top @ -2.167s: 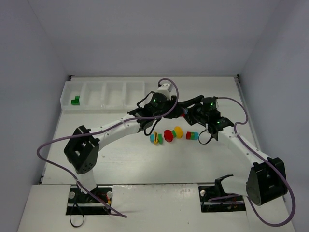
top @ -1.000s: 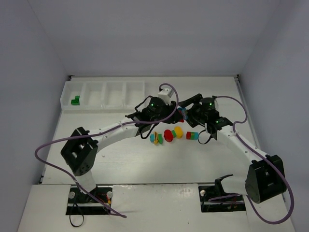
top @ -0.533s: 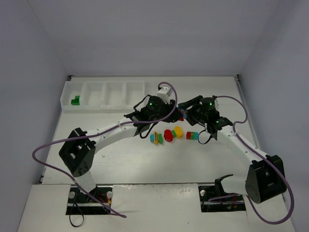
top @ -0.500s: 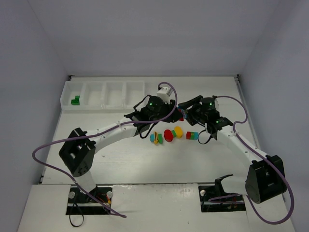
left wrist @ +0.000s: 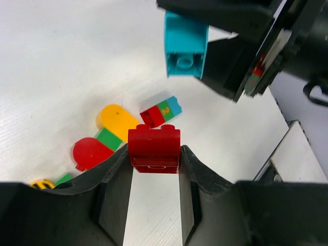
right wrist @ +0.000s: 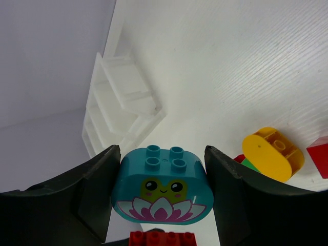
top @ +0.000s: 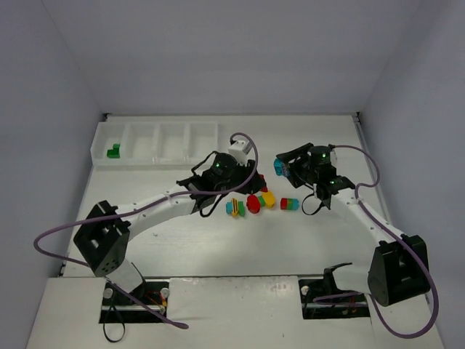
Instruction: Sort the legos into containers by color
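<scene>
The left tool point(left wrist: 154, 156) is squeezing a red brick point(left wrist: 154, 143) between its two fingers. The brick is up off the worktop point(top: 182, 233). The right tool point(right wrist: 162, 171) is squeezing a cyan brick point(right wrist: 162, 192) with a smiling face and a flower on it. That brick is up in the air too. The two tools are close together but do not touch. Both are just past the right end of the long white tray point(top: 173, 142), on the side nearer the arms. The left tool is the one closer to the tray.

A green brick point(top: 112, 152) sits in the tray's box at the left end.

More bricks lie on the worktop, nearer the arms than the tray and past its right end. A round red piece point(left wrist: 89, 152), a green bit and a rounded yellow brick point(left wrist: 117, 119) touch each other in a row. Farther from the tray is a small stack point(left wrist: 160, 111) of red, green and cyan. On the tray side of the row is a striped stack point(top: 235, 208).
</scene>
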